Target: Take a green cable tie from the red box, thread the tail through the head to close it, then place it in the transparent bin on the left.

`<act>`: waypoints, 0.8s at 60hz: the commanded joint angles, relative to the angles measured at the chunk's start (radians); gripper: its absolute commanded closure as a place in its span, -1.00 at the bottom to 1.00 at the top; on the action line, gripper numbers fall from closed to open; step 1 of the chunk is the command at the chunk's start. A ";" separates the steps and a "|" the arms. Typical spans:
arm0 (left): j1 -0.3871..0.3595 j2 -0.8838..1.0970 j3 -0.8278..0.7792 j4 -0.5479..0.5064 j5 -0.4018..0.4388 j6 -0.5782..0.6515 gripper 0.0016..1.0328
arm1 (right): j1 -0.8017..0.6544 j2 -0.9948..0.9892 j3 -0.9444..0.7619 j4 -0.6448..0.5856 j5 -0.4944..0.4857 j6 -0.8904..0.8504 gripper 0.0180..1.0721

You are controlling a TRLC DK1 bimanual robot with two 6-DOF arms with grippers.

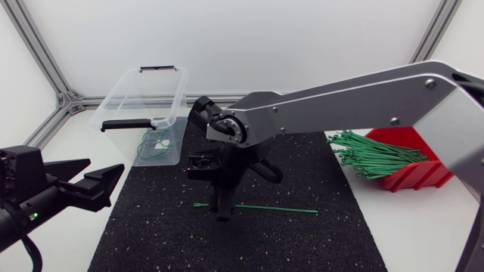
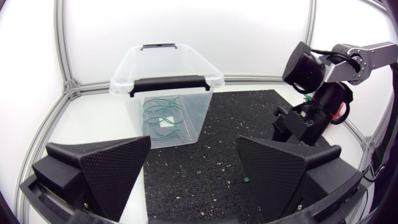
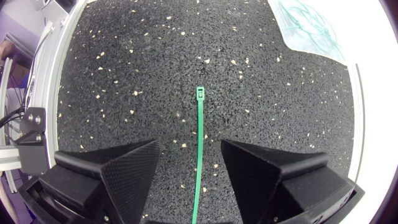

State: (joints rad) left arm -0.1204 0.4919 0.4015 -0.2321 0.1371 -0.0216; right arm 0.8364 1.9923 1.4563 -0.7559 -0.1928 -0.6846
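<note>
A straight green cable tie [image 1: 265, 208] lies flat on the black mat [image 1: 151, 234]. My right gripper [image 1: 222, 211] points down over it near its head end. In the right wrist view the cable tie [image 3: 199, 143] runs between the fingers of the right gripper [image 3: 189, 171], which are open and clear of it on both sides. My left gripper [image 1: 102, 185] hangs open and empty over the mat's left edge. In the left wrist view the left gripper [image 2: 193, 168] faces the transparent bin [image 2: 166, 84]. The transparent bin [image 1: 136, 98] holds looped green ties [image 1: 155, 143]. The red box [image 1: 412, 170] stands at the right.
A bundle of green ties [image 1: 370, 151] spills leftward over the red box's rim. The right arm's silver link [image 1: 355, 98] spans the mat from the right. The bin's black handle [image 1: 128, 123] faces the left gripper. An aluminium frame borders the table's back.
</note>
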 commanded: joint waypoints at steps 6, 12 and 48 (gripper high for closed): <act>-0.016 0.131 0.082 -0.009 0.073 0.015 -0.79 | 0.004 0.082 0.049 0.018 -0.014 -0.016 -0.35; -0.013 0.197 0.108 0.004 0.096 0.035 -0.77 | -0.005 0.102 0.064 0.017 -0.025 -0.020 -0.35; -0.004 0.310 0.132 0.034 0.116 0.201 -0.77 | -0.037 0.138 -0.010 0.058 -0.063 -0.043 -0.21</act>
State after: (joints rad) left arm -0.1295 0.7914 0.5056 -0.2085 0.2440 0.1570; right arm 0.7837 2.1025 1.4818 -0.7021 -0.2436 -0.7113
